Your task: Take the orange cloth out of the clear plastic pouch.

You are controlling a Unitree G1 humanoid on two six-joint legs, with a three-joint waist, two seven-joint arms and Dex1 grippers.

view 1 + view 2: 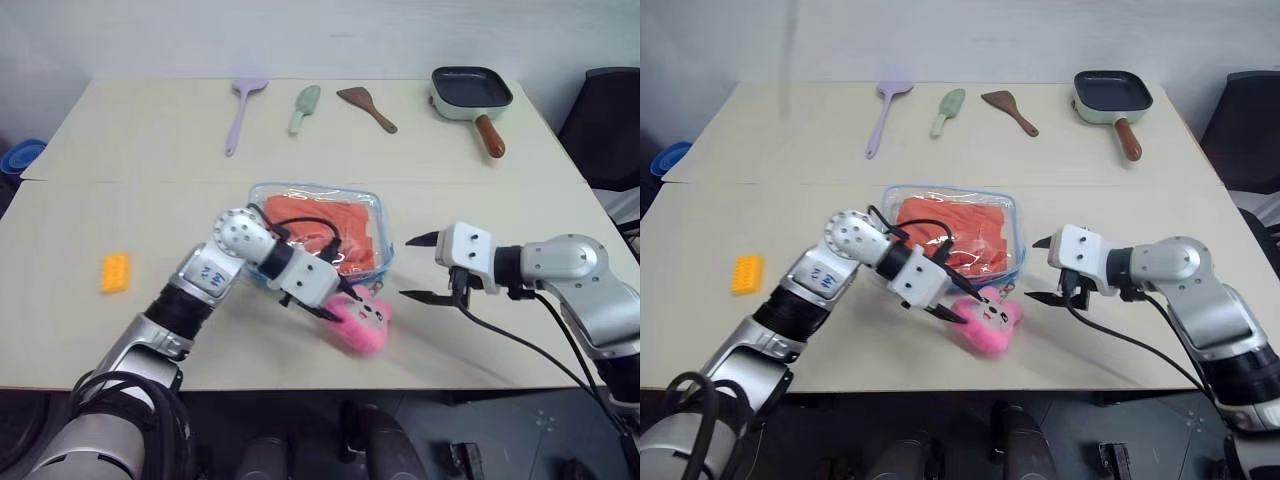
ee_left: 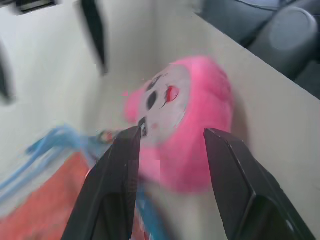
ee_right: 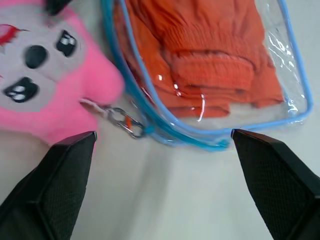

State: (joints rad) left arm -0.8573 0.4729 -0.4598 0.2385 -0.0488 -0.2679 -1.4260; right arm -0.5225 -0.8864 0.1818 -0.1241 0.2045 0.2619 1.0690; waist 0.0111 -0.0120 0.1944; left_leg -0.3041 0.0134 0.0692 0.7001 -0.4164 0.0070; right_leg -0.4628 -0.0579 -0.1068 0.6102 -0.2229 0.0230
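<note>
The clear plastic pouch [image 1: 375, 212] with light blue edging lies flat in the middle of the table. The folded orange cloth [image 1: 335, 222] is inside it. A pink plush charm [image 1: 365, 325] lies at the pouch's near right corner, joined to it by a small metal clip [image 3: 122, 121]. My left gripper [image 1: 343, 305] reaches across the pouch's near edge, open, with its black fingers [image 2: 117, 170] apart right at the charm. My right gripper [image 1: 406, 268] hovers just right of the pouch and charm, wide open and holding nothing. In the right wrist view the pouch's corner [image 3: 200, 137] lies between its fingers.
Along the far edge lie a purple spatula [image 1: 243, 110], a green scoop [image 1: 304, 108], a brown spatula [image 1: 366, 108] and a small pan [image 1: 472, 95]. A yellow block [image 1: 115, 271] sits at the left. A black chair [image 1: 610, 120] stands beyond the table's right side.
</note>
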